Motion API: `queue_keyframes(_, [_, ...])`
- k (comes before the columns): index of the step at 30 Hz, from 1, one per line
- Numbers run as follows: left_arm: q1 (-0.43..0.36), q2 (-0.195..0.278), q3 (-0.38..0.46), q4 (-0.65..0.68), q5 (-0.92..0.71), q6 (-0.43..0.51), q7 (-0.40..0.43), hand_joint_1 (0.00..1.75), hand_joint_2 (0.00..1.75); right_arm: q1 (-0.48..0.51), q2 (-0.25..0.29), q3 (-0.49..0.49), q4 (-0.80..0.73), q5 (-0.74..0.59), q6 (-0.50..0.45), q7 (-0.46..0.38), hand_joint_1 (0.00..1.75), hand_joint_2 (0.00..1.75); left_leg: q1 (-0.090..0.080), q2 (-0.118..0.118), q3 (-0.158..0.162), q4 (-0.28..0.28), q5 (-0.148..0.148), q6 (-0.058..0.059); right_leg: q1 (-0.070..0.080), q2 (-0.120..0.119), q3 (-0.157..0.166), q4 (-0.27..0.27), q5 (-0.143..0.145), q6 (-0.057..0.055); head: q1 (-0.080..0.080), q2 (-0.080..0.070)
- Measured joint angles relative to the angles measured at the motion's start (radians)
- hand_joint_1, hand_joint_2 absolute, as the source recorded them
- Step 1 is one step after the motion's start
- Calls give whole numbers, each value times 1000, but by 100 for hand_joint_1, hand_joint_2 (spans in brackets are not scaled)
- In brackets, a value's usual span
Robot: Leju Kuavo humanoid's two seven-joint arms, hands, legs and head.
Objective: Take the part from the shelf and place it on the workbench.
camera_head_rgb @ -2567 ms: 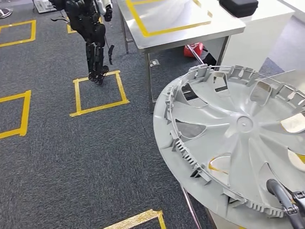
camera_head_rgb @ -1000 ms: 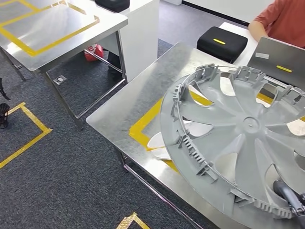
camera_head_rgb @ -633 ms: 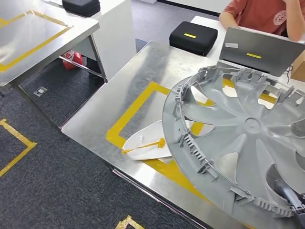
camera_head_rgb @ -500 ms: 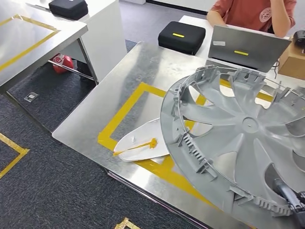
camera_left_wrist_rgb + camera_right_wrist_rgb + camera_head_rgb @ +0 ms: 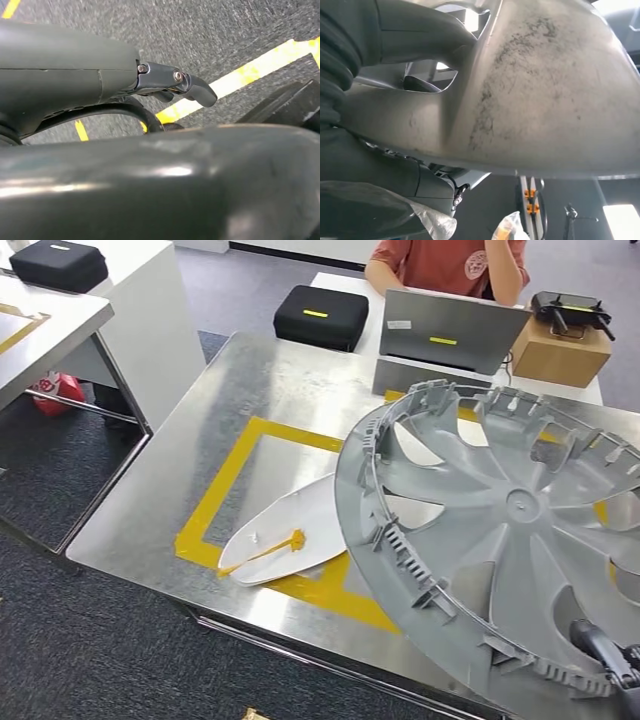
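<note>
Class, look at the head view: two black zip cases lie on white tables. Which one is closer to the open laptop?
The black case with the yellow stripe, just beside the laptop on the same white table. The other black case lies far off, on another white table.

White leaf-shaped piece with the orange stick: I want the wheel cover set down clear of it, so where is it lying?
In the head view, the white leaf-shaped piece lies on the workbench, across the yellow tape outline's near edge, partly under the wheel cover's left rim.

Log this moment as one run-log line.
phase: carrying | right hand: grips grey wheel cover at its rim | cover: held tilted above steel workbench, not set down | bench: yellow tape outline, white part
</note>
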Motion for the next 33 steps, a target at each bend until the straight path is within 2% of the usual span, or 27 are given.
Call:
queue_keyframes(1, [0,-1,0,1,-1,0,0,0,0,1,0,2,2,0,0,0,175,175,0,13,0,0,-1,-1,-1,-5,-7,16,3,2,0,0])
queue_keyframes(2, [0,-2,0,2,-1,-1,0,0,0,1,0,2,5,0,0,0,175,175,0,25,2,0,-2,-2,-1,-10,7,-9,24,3,0,0])
queue_keyframes(3, [-1,-3,0,2,-2,-2,0,0,0,1,0,4,6,0,0,0,175,175,0,37,4,0,-4,-5,-1,-22,42,-70,57,2,0,0])
queue_keyframes(4, [-1,-4,0,2,-2,-2,0,0,0,1,0,5,7,0,0,0,175,175,-1,48,8,1,-7,-8,0,-48,82,-145,85,1,0,0])
queue_keyframes(5, [-1,-5,0,3,-2,-3,0,0,0,1,0,6,8,0,0,0,175,175,-4,58,12,2,-11,-14,3,-69,119,-208,104,-3,0,0])
queue_keyframes(6, [-1,-5,0,3,-2,-4,0,0,0,0,0,8,9,0,0,1,175,175,-7,68,15,4,-14,-19,6,-84,143,-248,113,-8,-1,0])
queue_keyframes(7, [-1,-5,0,4,-2,-4,0,0,0,1,0,9,10,0,0,1,175,175,-10,77,17,5,-15,-24,9,-89,151,-263,113,-13,-2,0])
queue_keyframes(9, [-3,-5,0,5,-2,-4,0,0,0,3,0,10,11,0,0,3,175,175,-10,95,20,6,-19,-34,9,-65,148,-263,116,-25,-2,0])
queue_keyframes(10, [-4,-5,0,5,-2,-4,0,0,0,4,0,10,12,0,0,3,175,175,-8,84,20,12,-27,-40,8,-54,147,-265,118,-31,-3,0])
queue_keyframes(12, [-5,-5,0,5,-2,-4,0,0,0,4,0,11,13,0,0,4,175,175,-3,31,-3,76,-72,-49,4,-32,150,-269,123,-42,-6,0])
queue_keyframes(13, [-5,-5,0,6,-2,-4,1,0,0,4,0,11,13,0,0,7,175,175,-2,2,-30,138,-105,-51,4,-21,150,-269,123,-45,-8,0])
queue_keyframes(14, [-3,-5,0,7,-2,-4,2,0,0,5,0,12,14,1,0,13,175,175,-2,-11,-63,209,-136,-52,5,-10,149,-268,123,-48,-8,0])
queue_keyframes(15, [-2,-6,0,8,-2,-4,2,0,0,4,-1,13,16,1,0,24,175,175,-2,-16,-91,265,-154,-51,6,0,150,-268,123,-50,-9,0])
queue_keyframes(16, [-2,-6,0,8,-2,-4,3,0,0,1,-3,16,20,1,1,37,175,175,-3,-17,-107,292,-152,-50,8,10,151,-268,123,-52,-8,0])
queue_keyframes(17, [-2,-6,0,9,-2,-4,3,0,0,-2,-6,19,25,1,1,49,175,175,-3,-17,-106,280,-130,-47,9,19,152,-268,123,-53,-9,0])
queue_keyframes(19, [-4,-6,0,10,-2,-1,5,0,0,-1,-11,24,33,1,1,57,175,175,-4,-23,-60,161,-53,-36,12,35,158,-267,121,-52,-9,0])
queue_keyframes(21, [-4,-6,0,10,-2,0,8,0,0,12,-12,24,34,1,0,47,175,175,-6,-33,-13,48,-8,-27,16,43,159,-264,118,-47,-8,0])
queue_keyframes(22, [-4,-6,0,10,-2,0,10,0,0,17,-12,23,33,1,0,41,175,175,-7,-37,-4,22,-3,-27,17,45,157,-262,115,-46,-8,0])
queue_keyframes(25, [-3,-6,0,10,-2,0,13,0,0,31,-12,14,33,0,0,24,175,175,-9,-38,-4,13,-2,-33,16,45,153,-259,112,-48,-7,0])
queue_keyframes(33, [-3,-9,0,11,0,-1,14,0,0,61,-12,-11,34,0,0,16,175,175,-15,-38,-6,14,-3,-23,10,43,156,-268,118,-35,-7,0])
